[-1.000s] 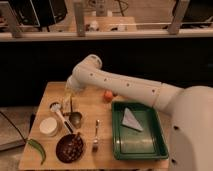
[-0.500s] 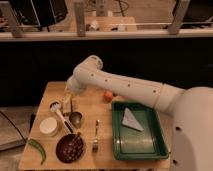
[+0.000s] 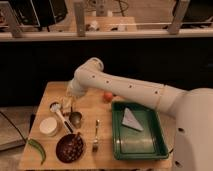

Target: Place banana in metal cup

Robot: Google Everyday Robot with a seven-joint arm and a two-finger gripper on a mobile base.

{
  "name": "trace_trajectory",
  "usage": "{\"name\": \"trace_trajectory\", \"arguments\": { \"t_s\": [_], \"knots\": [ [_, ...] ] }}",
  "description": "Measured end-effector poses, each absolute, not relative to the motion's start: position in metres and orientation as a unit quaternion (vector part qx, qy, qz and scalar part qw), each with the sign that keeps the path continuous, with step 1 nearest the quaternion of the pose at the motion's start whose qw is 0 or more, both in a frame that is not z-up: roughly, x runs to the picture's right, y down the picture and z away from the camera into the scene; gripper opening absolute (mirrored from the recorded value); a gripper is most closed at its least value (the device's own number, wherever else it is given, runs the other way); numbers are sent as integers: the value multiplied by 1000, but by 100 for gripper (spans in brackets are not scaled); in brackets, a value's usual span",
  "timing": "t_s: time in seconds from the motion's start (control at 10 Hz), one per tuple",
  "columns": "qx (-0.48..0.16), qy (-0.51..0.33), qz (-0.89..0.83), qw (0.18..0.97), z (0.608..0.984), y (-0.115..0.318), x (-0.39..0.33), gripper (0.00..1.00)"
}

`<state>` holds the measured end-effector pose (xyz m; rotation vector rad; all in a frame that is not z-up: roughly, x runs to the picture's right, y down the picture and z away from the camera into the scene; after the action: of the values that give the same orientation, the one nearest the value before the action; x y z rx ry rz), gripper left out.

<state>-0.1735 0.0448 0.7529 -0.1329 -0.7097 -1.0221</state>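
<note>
My gripper (image 3: pixel 68 104) hangs at the end of the white arm over the left part of the wooden table (image 3: pixel 102 112). It is shut on the small pale-yellow banana (image 3: pixel 66 106), which sticks down from it. The metal cup (image 3: pixel 76 119) stands upright on the table just below and to the right of the gripper, and its dark inside shows. The banana is above and to the left of the cup's rim, outside the cup.
A white round tub (image 3: pixel 49 126) stands left of the cup, with a ladle (image 3: pixel 59 114) between them. A dark brown bowl (image 3: pixel 70 147), a green pepper (image 3: pixel 37 150) and a fork (image 3: pixel 95 135) lie in front. A green tray (image 3: pixel 150 145) holding a grey cloth (image 3: pixel 131 119) is at the right. An orange fruit (image 3: pixel 107 96) sits behind.
The gripper with the banana has sunk slightly toward the cup. Nothing else has moved.
</note>
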Motion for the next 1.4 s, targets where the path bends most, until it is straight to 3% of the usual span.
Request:
{"name": "trace_trajectory", "arguments": {
  "t_s": [0.6, 1.4],
  "knots": [
    [-106, -364, -488, 786, 724, 75, -173, 2],
    [-174, -392, -480, 765, 715, 102, -169, 2]
  ]
}}
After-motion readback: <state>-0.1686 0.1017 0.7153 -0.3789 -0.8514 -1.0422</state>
